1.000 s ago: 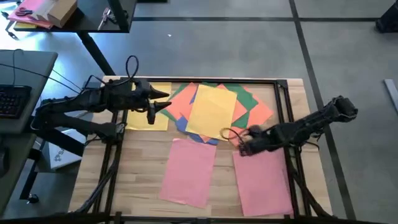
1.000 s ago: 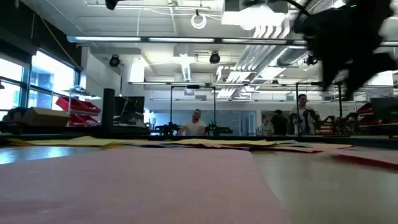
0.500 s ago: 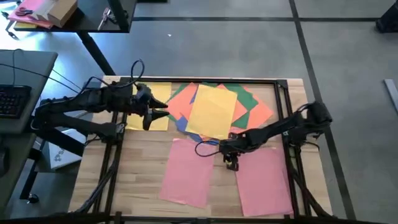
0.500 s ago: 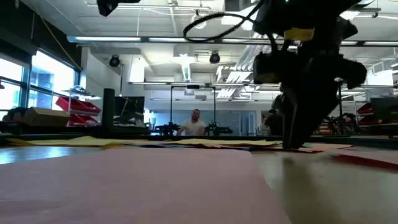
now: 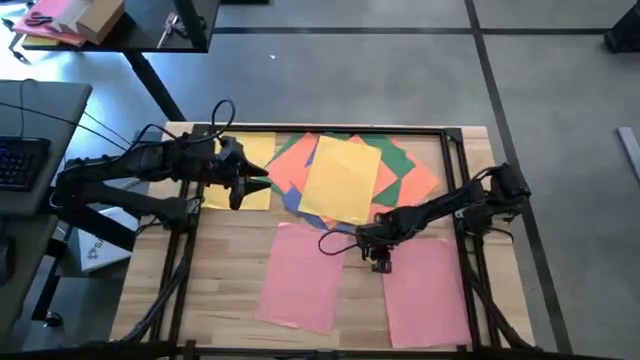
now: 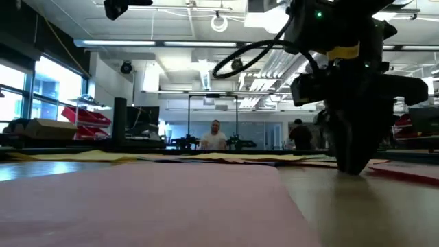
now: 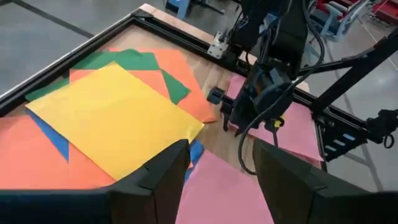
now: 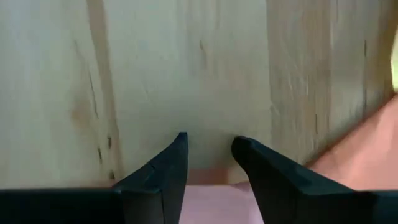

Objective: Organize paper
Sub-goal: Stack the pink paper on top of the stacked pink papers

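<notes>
The paper lies spread over the wooden worktop [image 5: 225,270]: a fanned pile [image 5: 345,175] of orange, green and blue sheets topped by a large yellow sheet [image 7: 115,115] sits at the far middle, a separate yellow sheet [image 5: 252,172] lies just to its left under the left arm, and two pink sheets lie nearer the front, the left pink sheet [image 5: 305,272] and the right pink sheet [image 5: 425,290], with a strip of bare wood between them. The right gripper [image 5: 379,262] points straight down at that strip, at the inner far corner of the right pink sheet; in the right wrist view its fingertips [image 8: 177,152] stand slightly apart, holding nothing, right at the far edge of the pink paper where it meets the wood. In the low view this right gripper [image 6: 353,165] reaches down to the surface. The left gripper [image 5: 262,178] hovers above the separate yellow sheet, aimed toward the pile, its fingers [image 7: 165,171] open and empty. People stand in the room beyond.
</notes>
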